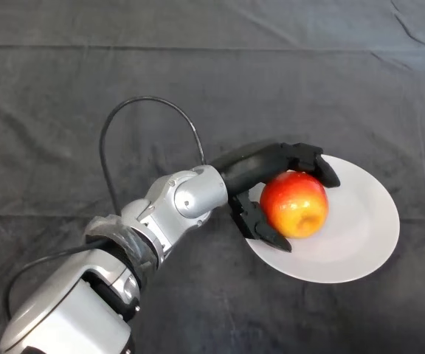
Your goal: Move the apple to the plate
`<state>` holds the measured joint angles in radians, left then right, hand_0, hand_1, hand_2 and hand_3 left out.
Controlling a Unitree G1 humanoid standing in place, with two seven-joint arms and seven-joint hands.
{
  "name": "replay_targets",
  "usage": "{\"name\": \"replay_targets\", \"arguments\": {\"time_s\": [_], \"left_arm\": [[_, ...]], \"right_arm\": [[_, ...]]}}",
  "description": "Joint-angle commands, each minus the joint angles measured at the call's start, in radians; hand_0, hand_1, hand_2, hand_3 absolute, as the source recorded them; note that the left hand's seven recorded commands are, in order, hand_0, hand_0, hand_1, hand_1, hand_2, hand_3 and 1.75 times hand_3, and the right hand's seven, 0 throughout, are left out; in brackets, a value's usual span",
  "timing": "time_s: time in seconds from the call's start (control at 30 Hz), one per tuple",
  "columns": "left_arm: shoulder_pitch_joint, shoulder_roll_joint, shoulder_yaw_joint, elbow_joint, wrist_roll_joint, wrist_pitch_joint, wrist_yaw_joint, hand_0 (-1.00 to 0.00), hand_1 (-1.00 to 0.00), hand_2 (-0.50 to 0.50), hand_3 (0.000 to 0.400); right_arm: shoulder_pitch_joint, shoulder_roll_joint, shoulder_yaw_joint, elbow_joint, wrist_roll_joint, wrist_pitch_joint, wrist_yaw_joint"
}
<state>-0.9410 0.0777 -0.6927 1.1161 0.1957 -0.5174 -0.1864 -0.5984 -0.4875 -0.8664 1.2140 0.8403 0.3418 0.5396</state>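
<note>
Standing by the worktop [65, 88], dark cloth all over it, reading L to R: the silver-grey left arm [146, 221] comes in from the lower L corner, bends at the wrist and reaches across toward the R, w/ the black hand [260, 168] at its end. Hand is curled round the apple [295, 204]: fingers arc over the top & far side, thumb hooks under the near-left side, so it's gripping the fruit, not just nudging it. Apple, red w/ a yellow patch, sits over the L half of the white plate [360, 236]; can't tell if it's resting on the plate or just above it. Rest of the plate to the R is bare. Risks from here, as I judge it: if the hand opens while the apple's off the surface, it could drop, bounce & roll, since it's round & the plate is shallow. Opening unevenly, thumb first say, may flick it L off the near rim onto the cloth. Pulling back w/ the thumb tip under the fruit could drag the apple or shove the plate. Pose-wise the wrist is low, palm facing R, hand wrapped sideways round the fruit, forearm angled up-R from the elbow.
</note>
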Motion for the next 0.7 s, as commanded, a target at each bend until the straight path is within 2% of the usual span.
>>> {"name": "replay_targets", "arguments": {"time_s": [0.03,0.47,0.7], "left_arm": [[-0.034,0.026,-0.039,-0.016,0.02,0.011,-0.013,0.0,0.0,0.0,0.0],[-0.038,0.04,-0.063,-0.015,0.005,0.026,-0.009,0.0,0.0,0.0,0.0],[-0.036,0.07,-0.045,-0.008,-0.009,0.016,-0.009,0.0,0.0,0.0,0.0]], "right_arm": [[-0.002,-0.017,-0.0149,0.0,0.0011,-0.002,-0.0035],[-0.002,-0.017,-0.0151,0.001,0.0009,-0.002,-0.0029],[-0.002,-0.018,-0.0151,0.001,0.0008,-0.002,-0.0027]]}}
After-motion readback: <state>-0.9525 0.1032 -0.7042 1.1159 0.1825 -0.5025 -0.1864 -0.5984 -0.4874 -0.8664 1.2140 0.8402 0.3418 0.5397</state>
